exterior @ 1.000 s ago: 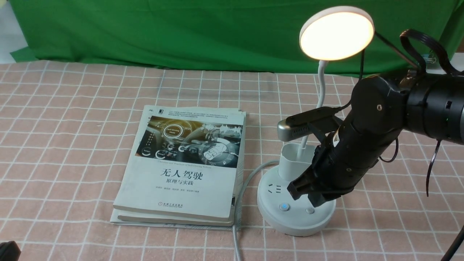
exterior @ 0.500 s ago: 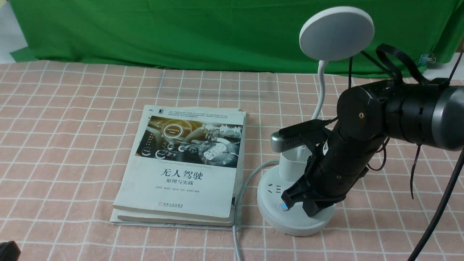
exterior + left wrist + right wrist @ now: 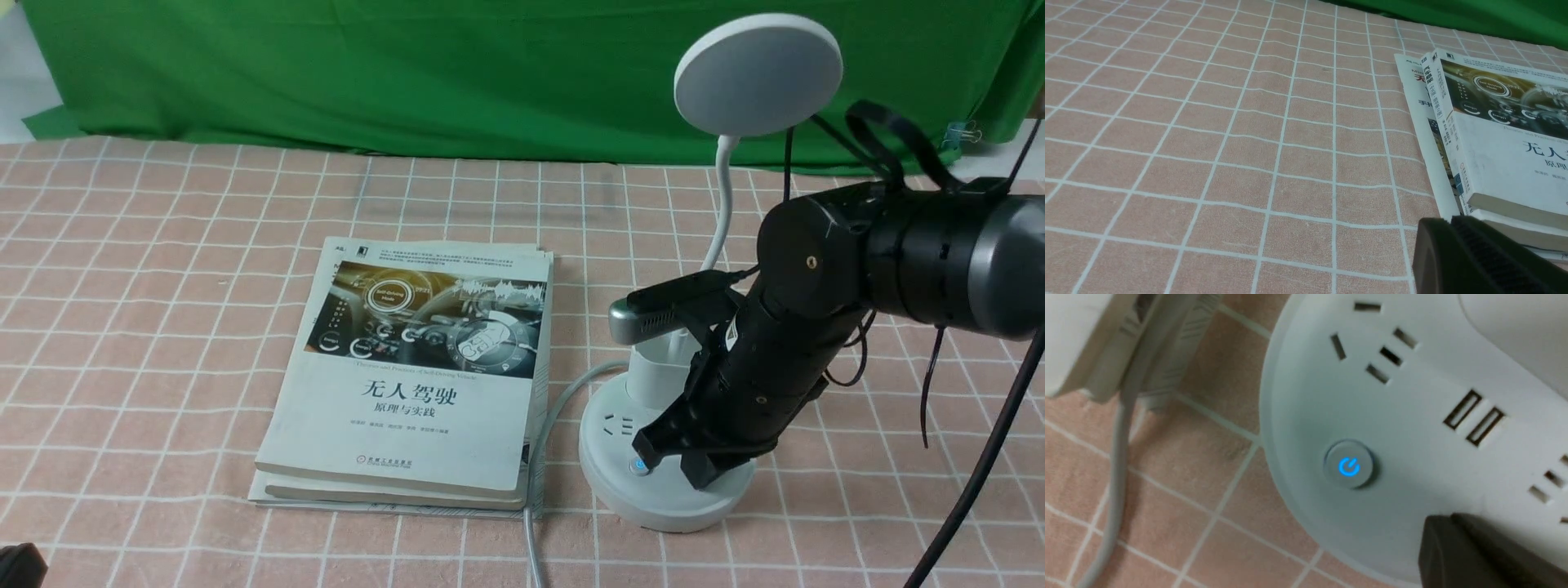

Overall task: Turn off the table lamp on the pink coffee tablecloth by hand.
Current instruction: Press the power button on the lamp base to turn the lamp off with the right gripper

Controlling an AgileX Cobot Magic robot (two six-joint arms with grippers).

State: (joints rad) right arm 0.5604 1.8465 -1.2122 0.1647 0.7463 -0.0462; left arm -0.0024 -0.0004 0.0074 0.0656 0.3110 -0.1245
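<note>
1. My right claw [image 3: 676, 461] is low over the round base of the table lamp [image 3: 608, 457], tips angled downward. I cannot tell whether they touch the base.
2. This claw is clenched. The front view shows two dark tips close together, and the right wrist view catches only part of one.
3. The power button [image 3: 1349, 465], glowing with a blue symbol, sits just beside my claw tip on its left, uncovered.
4. The lamp's disc head [image 3: 758, 73] is high above and behind my claw, and it is unlit. The cup-shaped holder [image 3: 653, 371] stands just behind the claw.
5. The lamp stands on the pink coffee tablecloth [image 3: 163, 327], which spreads beneath and all round my claw.
6. To the left of my claw lies a stack of books [image 3: 416, 384]. A grey cord [image 3: 555, 404] runs between the books and the lamp base.
7. My left claw [image 3: 1478, 261] is well apart to the left, low over the cloth near the books. Only a dark ribbed part shows, so I cannot tell its state.
</note>
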